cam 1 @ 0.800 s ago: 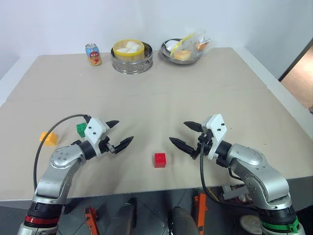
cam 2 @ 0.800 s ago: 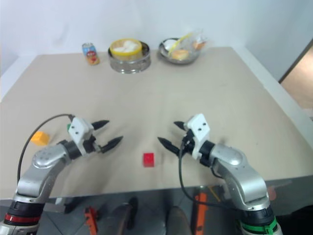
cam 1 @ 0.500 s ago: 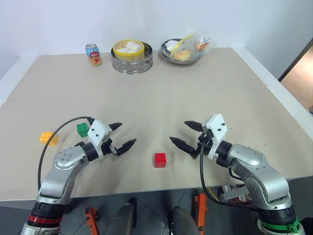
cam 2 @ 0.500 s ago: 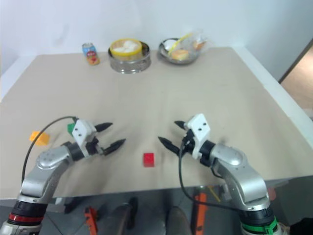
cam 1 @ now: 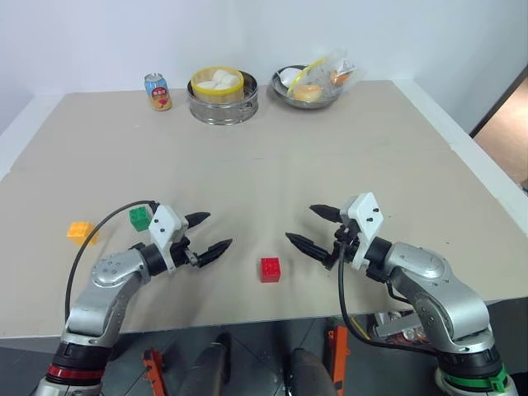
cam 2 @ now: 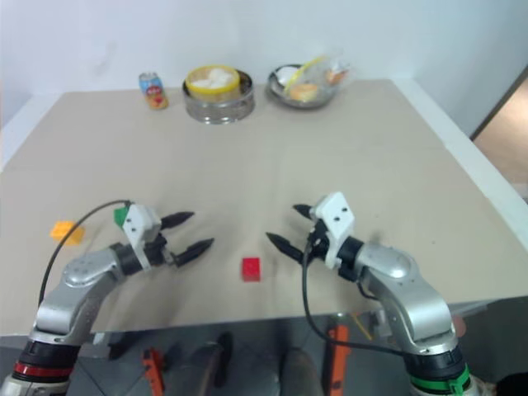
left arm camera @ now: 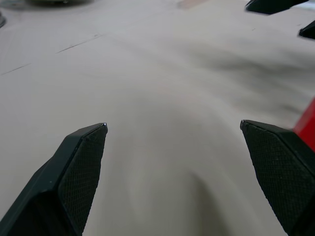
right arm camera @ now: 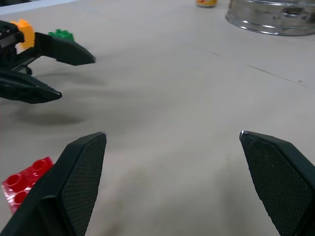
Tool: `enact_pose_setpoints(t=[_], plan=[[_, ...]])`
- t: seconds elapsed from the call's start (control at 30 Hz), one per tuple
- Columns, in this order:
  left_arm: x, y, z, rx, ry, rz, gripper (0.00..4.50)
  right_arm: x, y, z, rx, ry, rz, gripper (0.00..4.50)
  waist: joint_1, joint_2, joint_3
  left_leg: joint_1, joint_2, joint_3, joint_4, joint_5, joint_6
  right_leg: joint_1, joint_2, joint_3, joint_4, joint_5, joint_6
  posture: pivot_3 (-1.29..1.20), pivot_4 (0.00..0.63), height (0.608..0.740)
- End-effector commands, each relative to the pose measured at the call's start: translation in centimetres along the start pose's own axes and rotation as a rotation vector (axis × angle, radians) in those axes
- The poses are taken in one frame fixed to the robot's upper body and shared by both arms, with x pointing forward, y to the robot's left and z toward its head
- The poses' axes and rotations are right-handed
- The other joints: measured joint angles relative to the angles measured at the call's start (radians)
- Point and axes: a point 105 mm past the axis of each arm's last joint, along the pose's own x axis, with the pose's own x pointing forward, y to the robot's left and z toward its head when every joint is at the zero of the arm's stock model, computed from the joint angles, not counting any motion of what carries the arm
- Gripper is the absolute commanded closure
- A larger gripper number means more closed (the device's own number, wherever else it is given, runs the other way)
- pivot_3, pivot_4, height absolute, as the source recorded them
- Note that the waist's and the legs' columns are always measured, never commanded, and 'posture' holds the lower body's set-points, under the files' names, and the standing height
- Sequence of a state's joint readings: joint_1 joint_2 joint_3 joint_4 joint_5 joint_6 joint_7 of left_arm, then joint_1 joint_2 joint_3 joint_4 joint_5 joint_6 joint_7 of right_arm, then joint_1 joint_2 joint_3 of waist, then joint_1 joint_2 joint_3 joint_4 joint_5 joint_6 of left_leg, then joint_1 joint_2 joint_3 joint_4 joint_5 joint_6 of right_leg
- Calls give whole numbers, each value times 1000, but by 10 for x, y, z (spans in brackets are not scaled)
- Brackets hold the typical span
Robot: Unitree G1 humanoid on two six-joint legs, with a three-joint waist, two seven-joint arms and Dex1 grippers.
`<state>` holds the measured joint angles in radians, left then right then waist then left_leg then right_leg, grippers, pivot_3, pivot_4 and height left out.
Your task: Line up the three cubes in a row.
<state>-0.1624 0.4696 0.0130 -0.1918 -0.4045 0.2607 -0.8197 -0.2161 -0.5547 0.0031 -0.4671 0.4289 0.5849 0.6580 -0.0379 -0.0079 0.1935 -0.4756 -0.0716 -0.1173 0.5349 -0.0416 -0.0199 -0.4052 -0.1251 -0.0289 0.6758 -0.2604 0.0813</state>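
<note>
Red cube is seen lying between the left gripper and right gripper, both spread wide and empty. Green cube and yellow-orange cube are placed apart on the table.

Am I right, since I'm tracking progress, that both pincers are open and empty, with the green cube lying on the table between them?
Not quite. The cube between the open, empty left pincer and right pincer is the red cube, as the left eye view shows. The green cube sits farther out on the table, behind the left pincer.
</note>
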Motion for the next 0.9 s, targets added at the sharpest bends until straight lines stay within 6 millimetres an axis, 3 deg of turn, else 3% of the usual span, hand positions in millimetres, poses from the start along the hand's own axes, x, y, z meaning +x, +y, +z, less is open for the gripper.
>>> enact_pose_setpoints(t=[0.03,0.17,0.3,0.8,0.9], plan=[[-9,-10,20,35,-56,-95,26,3,21,24,-66,-59,161,0,-1,0,0,0,0,0,0,0,0,0,0,0,0,0,0,0,150,740],[-17,-27,15,70,-10,-236,26,6,47,27,-111,-23,363,0,-3,0,0,0,2,1,0,0,0,0,-1,0,0,0,-1,0,150,740],[-22,-37,8,124,38,-339,26,12,61,24,-157,13,488,0,-3,0,0,-1,7,5,0,0,0,0,-2,-1,-3,1,-2,0,150,740],[-22,-54,17,175,15,-409,26,25,60,-11,-222,153,585,0,-3,0,0,-3,16,11,-1,0,0,0,3,-5,-10,4,-4,0,150,740],[-23,-55,17,183,17,-416,0,27,59,-13,-224,158,583,807,-2,0,0,-2,16,11,-1,0,0,0,4,-6,-10,5,-4,0,150,740]])
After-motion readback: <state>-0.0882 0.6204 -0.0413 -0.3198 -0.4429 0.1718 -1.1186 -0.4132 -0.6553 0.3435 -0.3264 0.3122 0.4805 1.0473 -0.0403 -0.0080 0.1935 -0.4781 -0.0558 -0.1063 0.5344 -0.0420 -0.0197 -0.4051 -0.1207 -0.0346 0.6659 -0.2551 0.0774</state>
